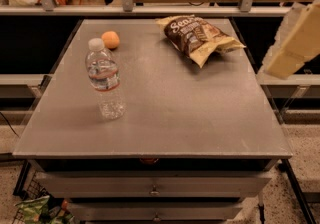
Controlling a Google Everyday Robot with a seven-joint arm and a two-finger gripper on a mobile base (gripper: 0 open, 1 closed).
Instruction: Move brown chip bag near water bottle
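Pre-grasp step, I reckon. Gripper (295, 43) hangs off the table's (200, 128) 2 o'clock edge, clear of everything; can't tell if it's open or shut. Brown chip bag (200, 38) lies at 1 o'clock, water bottle (105, 80) upright at 9, well apart. Next: reach in, grab bag. Orange fruit (110, 39) at 11, near bottle, so mind it on drop-off.

a grey table (200, 118) carries three things: the water bottle (104, 80) upright at 9 o'clock, an orange fruit (110, 39) at 11, and the brown chip bag (197, 37) lying flat at 1. the gripper (292, 45) hangs beyond the table's edge at 3 o'clock.
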